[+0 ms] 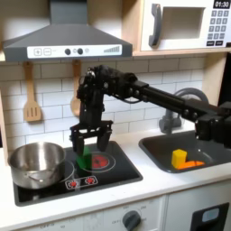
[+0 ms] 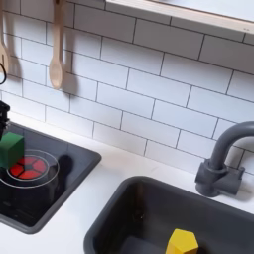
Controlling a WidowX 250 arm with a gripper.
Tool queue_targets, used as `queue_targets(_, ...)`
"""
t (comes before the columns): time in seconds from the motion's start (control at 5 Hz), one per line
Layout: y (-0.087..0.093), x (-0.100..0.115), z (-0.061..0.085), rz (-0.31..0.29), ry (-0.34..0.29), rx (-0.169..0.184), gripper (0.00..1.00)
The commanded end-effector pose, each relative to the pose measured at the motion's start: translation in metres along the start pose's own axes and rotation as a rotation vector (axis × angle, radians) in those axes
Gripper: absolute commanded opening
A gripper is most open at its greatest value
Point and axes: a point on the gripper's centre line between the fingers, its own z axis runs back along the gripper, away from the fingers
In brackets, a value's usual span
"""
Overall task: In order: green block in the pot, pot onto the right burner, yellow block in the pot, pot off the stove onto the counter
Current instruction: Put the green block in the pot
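The silver pot (image 1: 36, 162) stands on the burner at the first exterior view's left of the black stove (image 1: 122, 171). On the other red-ring burner (image 2: 30, 167) rests the green block (image 1: 87, 161) (image 2: 11, 149). My gripper (image 1: 91, 144) hangs just above the block, fingers spread wide and open, with nothing between them. Its dark lower end shows at the second exterior view's left edge, over the block. In the dark sink (image 1: 206, 144) (image 2: 139, 213) lies the yellow block (image 1: 180, 157) (image 2: 182, 241).
A flatter orange piece (image 1: 195, 164) lies beside the yellow block. The dark arched faucet (image 2: 220, 159) stands behind the basin. Wooden utensils (image 2: 57, 50) hang on the tiled wall. The pale counter (image 1: 153, 185) surrounds stove and sink, and a range hood (image 1: 68, 41) hangs overhead.
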Motion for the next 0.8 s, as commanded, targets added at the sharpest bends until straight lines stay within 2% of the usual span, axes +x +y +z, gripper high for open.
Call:
queue_targets(0.0, -0.002, 0.011, -0.006, -0.002, -0.002, -0.004, 1.00)
queue_targets(0.4, -0.008, 0.023, -0.010, 0.006, 0.001, -0.024, 1.00)
queue_targets(0.6, -0.021, 0.030, -0.011, -0.027, 0.000, -0.032, 1.00)
